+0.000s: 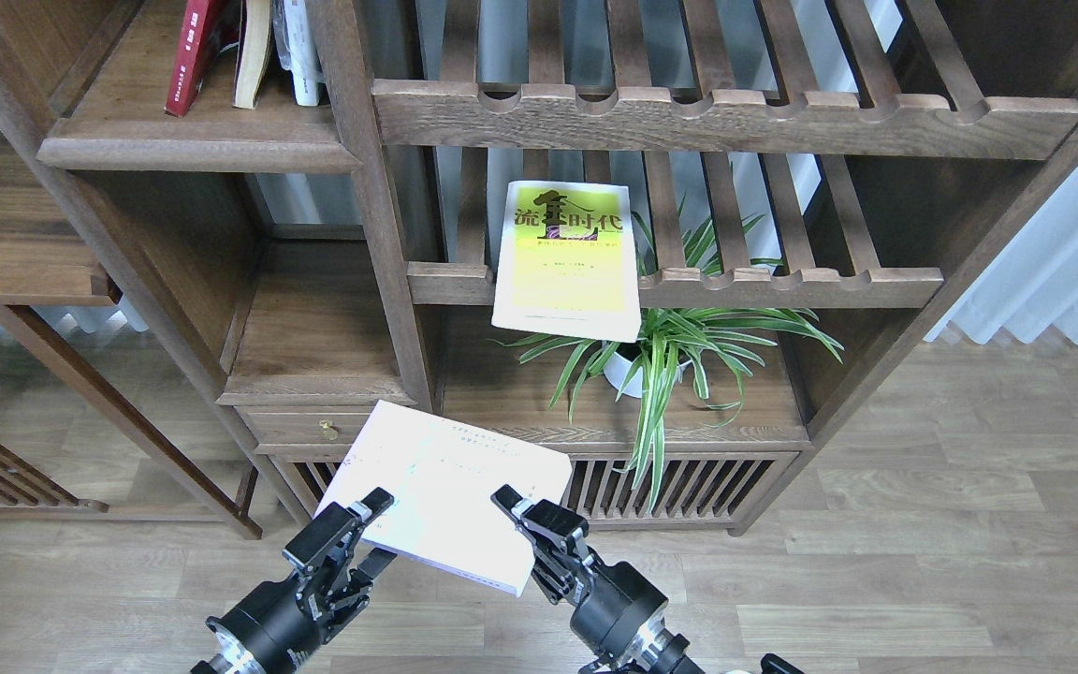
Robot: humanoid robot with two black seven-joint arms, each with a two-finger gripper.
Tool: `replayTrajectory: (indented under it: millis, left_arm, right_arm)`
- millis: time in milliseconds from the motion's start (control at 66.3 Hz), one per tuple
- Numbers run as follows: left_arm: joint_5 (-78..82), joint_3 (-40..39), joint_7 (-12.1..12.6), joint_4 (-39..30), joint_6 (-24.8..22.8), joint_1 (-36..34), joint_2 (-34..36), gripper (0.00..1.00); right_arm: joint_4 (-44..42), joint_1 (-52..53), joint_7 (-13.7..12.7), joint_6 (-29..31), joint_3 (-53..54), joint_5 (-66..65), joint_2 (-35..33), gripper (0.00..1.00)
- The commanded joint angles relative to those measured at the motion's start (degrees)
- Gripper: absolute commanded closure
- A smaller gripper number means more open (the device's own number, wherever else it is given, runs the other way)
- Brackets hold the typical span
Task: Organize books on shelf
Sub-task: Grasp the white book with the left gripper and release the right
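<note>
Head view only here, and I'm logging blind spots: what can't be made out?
- Upright books on the solid dark-brown shelf board: tops cut off by the top edge.
- White pot: partly behind green striped leaves and the yellow-green paperback.
- White-covered book held by the left gripper and right gripper: print washed out by glare.
- Both arms: cut off by the bottom edge.

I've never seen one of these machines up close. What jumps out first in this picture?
Low in the middle, the left gripper and right gripper hold a white book between them, flat and tilted, in front of the dark wooden bookcase. Above it, a yellow-green book lies on a slatted rack, its near edge hanging over the rail, just over a potted spider plant. At top left, a few books stand leaning on a solid shelf.
</note>
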Motion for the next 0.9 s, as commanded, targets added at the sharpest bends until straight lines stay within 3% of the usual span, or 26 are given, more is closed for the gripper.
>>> replayTrajectory:
  millis: [0, 347, 422, 573, 724, 769, 829, 889]
  left_arm:
    - [0.4, 0.6, -0.3, 0.0, 0.0, -0.1, -0.2, 0.10]
    - [0.4, 0.4, -0.3, 0.2, 0.0, -0.5, -3.2, 0.42]
    - [0.4, 0.4, -0.3, 0.5, 0.0, -0.5, -3.3, 0.55]
    - [0.4, -0.2, -0.5, 1.2, 0.0, 0.2, -3.3, 0.94]
    - [1.0, -1.0, -0.3, 1.2, 0.0, -0.3, -2.8, 0.98]
    - [1.3, -1.5, -0.3, 1.2, 0.0, -0.2, -2.6, 0.98]
    - [2.0, -2.3, -0.4, 1.2, 0.0, 0.2, -1.8, 0.98]
    - [2.3, -2.6, -0.5, 1.2, 0.0, 0.7, -0.8, 0.98]
  right_arm:
    - [0.1, -0.3, 0.0, 0.2, -1.0, 0.0, 0.0, 0.87]
    - [0.0, -0.9, 0.1, 0.2, -1.1, -0.1, 0.0, 0.87]
    - [0.0, -1.5, 0.1, 0.2, -1.4, -0.2, 0.0, 0.87]
    - [0.0, -2.1, 0.1, 0.3, -1.6, -0.4, 0.0, 0.87]
    - [0.1, -2.8, 0.2, 0.5, -1.6, -0.6, 0.0, 0.85]
    - [0.0, -2.8, 0.3, 0.2, -1.4, -0.8, 0.0, 0.77]
    - [-0.6, -2.8, 0.3, -1.3, -1.1, -1.2, 0.0, 0.54]
    - [-0.5, -2.7, 0.3, -5.1, -0.6, -1.3, 0.0, 0.39]
